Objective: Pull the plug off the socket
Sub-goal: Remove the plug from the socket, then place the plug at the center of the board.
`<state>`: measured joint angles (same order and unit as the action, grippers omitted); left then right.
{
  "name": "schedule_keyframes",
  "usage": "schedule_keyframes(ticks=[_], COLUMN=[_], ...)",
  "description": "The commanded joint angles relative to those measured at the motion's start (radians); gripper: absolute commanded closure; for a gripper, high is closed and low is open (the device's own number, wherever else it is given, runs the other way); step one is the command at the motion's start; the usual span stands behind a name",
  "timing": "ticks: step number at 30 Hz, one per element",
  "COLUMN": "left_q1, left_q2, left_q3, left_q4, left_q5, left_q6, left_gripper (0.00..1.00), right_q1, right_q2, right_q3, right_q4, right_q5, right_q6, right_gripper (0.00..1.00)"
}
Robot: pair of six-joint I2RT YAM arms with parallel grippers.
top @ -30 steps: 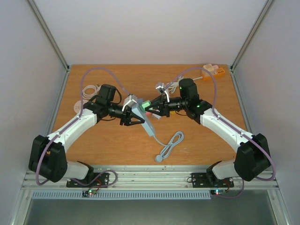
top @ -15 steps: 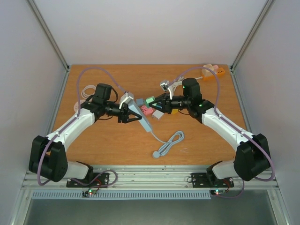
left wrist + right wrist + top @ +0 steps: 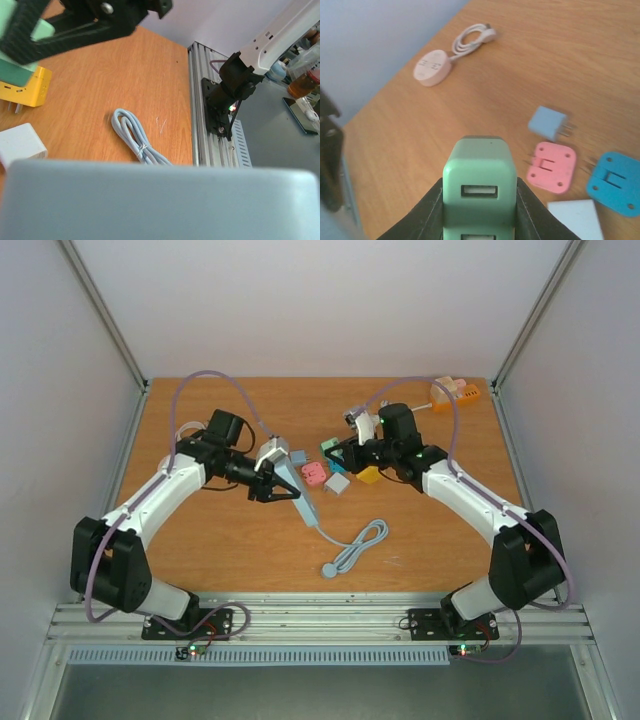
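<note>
Cable (image 3: 355, 548) lay nearest, a soft grey coil on the table (image 3: 220, 550), running up to the power strip (image 3: 308, 505). The left gripper (image 3: 280, 482) held that strip off the wood, its jaws narrowed on the bar about its middle. The strip looked stiff and light. Even gripped near the middle, it would probably lever in the fingers if pulled sideways.

Just beyond, with a clear gap between them, the right gripper (image 3: 479, 200) pinched the green plug (image 3: 479, 180) in the air by its two flat sides, USB ports facing the wrist camera. The plug was already out of the socket. It read as a small, hard, light plastic block with smooth faces that could slip, so a squeeze low on the flat sides seemed the safest hold, with the pull straight along the prongs.

Under it lay loose adapters: pink (image 3: 551, 166), pale blue (image 3: 547, 123), bright blue (image 3: 615, 182) and white (image 3: 575, 220). Farther off sat a round pink socket (image 3: 432, 67).
</note>
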<state>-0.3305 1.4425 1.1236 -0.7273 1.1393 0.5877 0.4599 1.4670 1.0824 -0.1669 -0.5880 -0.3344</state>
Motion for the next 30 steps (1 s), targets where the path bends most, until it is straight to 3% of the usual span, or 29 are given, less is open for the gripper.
schedule_keyframes(ticks=[1, 18, 30], left_q1=[0.008, 0.18, 0.314], left_q2=[0.027, 0.015, 0.231], left_q3=[0.056, -0.046, 0.04], left_q4=[-0.159, -0.219, -0.33], left_q5=[-0.005, -0.108, -0.213], left_q6=[0.152, 0.247, 0.356], left_gripper=[1.0, 1.0, 0.99], right_q1=[0.0, -0.002, -0.056], right_q2=[0.061, 0.517, 0.748], right_q3=[0.091, 0.518, 0.736], right_q4=[-0.084, -0.342, -0.449], right_q5=[0.141, 0.193, 0.073], right_q6=[-0.032, -0.034, 0.044], right_gripper=[0.99, 0.98, 0.95])
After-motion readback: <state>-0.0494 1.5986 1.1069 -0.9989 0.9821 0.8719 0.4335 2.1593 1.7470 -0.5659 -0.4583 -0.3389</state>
